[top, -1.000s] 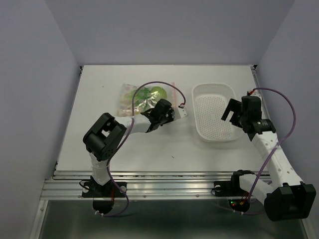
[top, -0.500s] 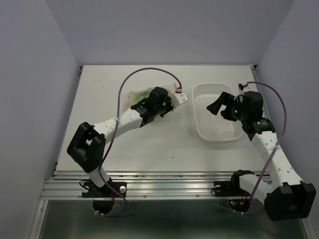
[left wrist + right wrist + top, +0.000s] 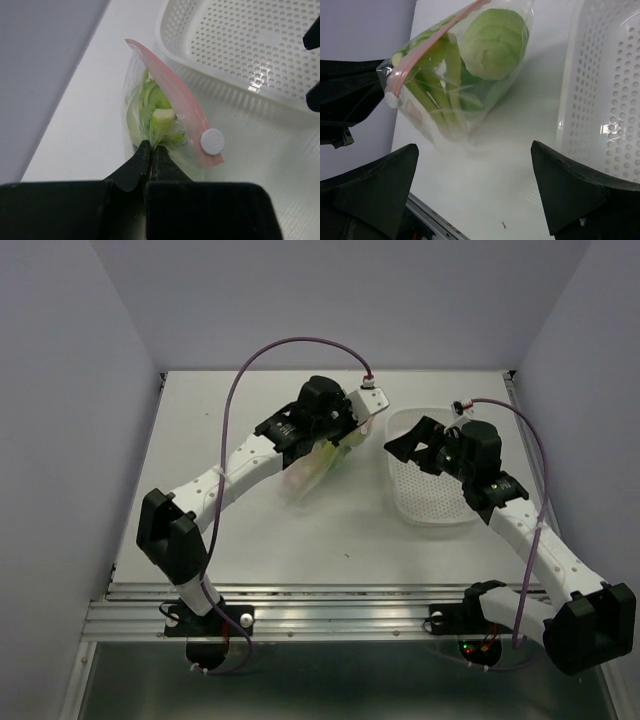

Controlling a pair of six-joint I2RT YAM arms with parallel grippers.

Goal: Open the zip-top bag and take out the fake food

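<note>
The clear zip-top bag [image 3: 308, 468] hangs tilted above the table from my left gripper [image 3: 335, 432]. In the left wrist view the left gripper [image 3: 150, 148] is shut on a fold of the bag [image 3: 135, 100] beside its pink zip strip [image 3: 176, 102], which carries a white slider [image 3: 212, 141]. The fake food [image 3: 156, 107] shows green through the plastic. The right wrist view shows the bag [image 3: 470, 95] with a round cabbage-like head [image 3: 492, 42] and pale stalks [image 3: 440, 87] inside. My right gripper [image 3: 405, 440] [image 3: 475, 187] is open, just right of the bag, touching nothing.
A white perforated basket [image 3: 455, 515] [image 3: 600, 100] [image 3: 250, 45] sits on the table right of the bag, under my right gripper. The grey walls stand close on the left, right and back. The metal rail runs along the table's near edge [image 3: 330, 605].
My left gripper has lifted the bag almost straight up off the table. My right gripper has swung left over the basket toward the bag, still open.
</note>
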